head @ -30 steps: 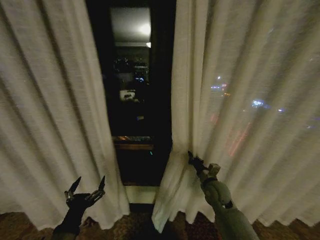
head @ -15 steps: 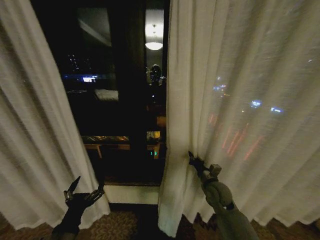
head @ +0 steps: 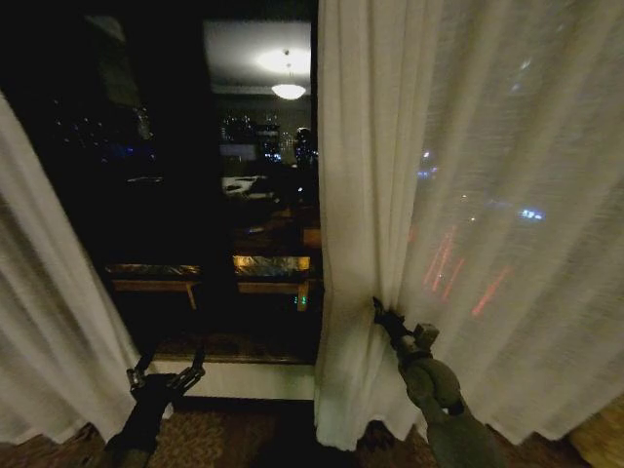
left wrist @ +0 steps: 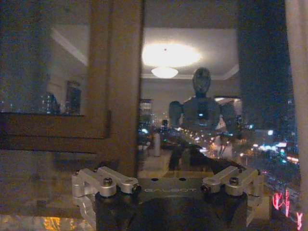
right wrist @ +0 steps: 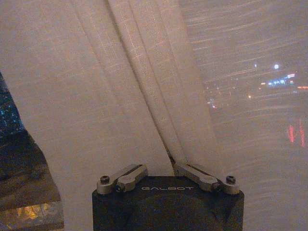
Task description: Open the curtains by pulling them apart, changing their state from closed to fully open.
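Darkness hides most detail beyond the glass; the left hand (head: 166, 370) hangs low with its fingers spread, empty, its tips cut off in the wrist view. The left curtain (head: 49, 322) hangs just to its left, apart from it. The right hand (head: 380, 314) is clenched on a pleat at the right curtain's (head: 468, 195) inner edge. Between the hands lies a wide dark window (head: 195, 195).

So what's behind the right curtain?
Through the right curtain, blurred blue and red lights glow; whatever they belong to is veiled by the fabric. The right gripper pinches a fold near its inner edge.
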